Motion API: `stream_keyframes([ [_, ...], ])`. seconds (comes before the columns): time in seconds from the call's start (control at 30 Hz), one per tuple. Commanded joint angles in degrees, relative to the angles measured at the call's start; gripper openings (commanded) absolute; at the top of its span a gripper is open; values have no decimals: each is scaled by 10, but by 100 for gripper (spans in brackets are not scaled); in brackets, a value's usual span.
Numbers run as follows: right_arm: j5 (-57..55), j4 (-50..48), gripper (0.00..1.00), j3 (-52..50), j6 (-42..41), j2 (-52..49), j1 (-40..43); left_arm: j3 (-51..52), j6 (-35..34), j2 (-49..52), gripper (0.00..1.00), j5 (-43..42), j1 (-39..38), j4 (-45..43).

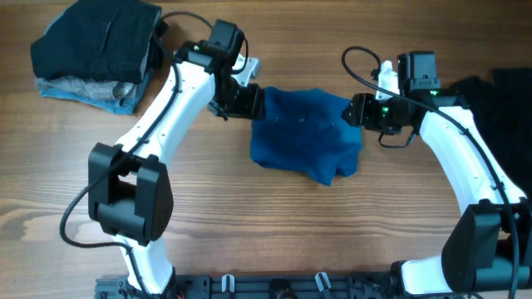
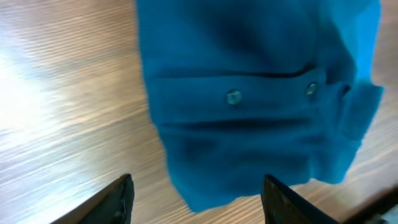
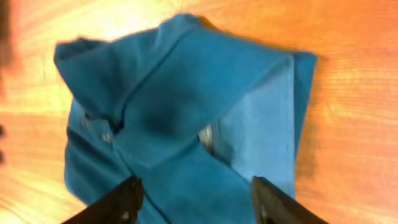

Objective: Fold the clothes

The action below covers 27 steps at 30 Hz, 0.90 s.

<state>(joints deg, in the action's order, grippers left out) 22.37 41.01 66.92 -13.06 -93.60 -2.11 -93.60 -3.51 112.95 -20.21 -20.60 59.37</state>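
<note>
Overhead: blue shirt (image 1: 306, 133) is lying partly folded on the table (image 1: 249, 224) | left gripper (image 1: 248, 101) and right gripper (image 1: 357, 110) are flanking it, fingers spread wide, holding nothing | next fold is likely needing edge grips.

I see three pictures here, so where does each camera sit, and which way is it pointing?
Overhead: fixed above the table, looking straight down; both arms show, flanking the blue shirt.
Left wrist: on the left arm, looking past the left gripper down at the shirt's buttons; only two dark fingers show.
Right wrist: on the right arm, looking past the right gripper at the shirt's folded layers; only fingers show.
Shared: all three see the same shirt.
</note>
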Motion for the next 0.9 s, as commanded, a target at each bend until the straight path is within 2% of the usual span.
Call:
stream_keyframes([
  [0.0,-19,-27,58,9,-42,-49,-1,62,0,6,57,-86,-1,-53],
  [0.23,49,-91,59,9,-53,-144,-1,144,0,6,54,-94,-14,-139],
  [0.3,58,-103,56,9,-72,-159,-1,154,0,6,53,-94,-18,-154],
  [0.37,64,-119,46,9,-73,-166,-1,160,0,6,52,-93,-23,-166],
  [0.4,64,-133,36,9,-72,-167,-1,163,0,7,52,-93,-26,-173],
  [0.5,64,-183,31,9,-62,-167,-1,165,0,7,51,-92,-32,-181],
  [0.53,64,-201,26,9,-56,-167,2,166,0,7,51,-87,-33,-183],
  [0.6,66,-212,4,9,-54,-165,10,166,0,7,50,-72,-34,-185],
  [0.87,104,-151,4,9,-59,-107,75,166,0,8,50,-43,-33,-185],
])
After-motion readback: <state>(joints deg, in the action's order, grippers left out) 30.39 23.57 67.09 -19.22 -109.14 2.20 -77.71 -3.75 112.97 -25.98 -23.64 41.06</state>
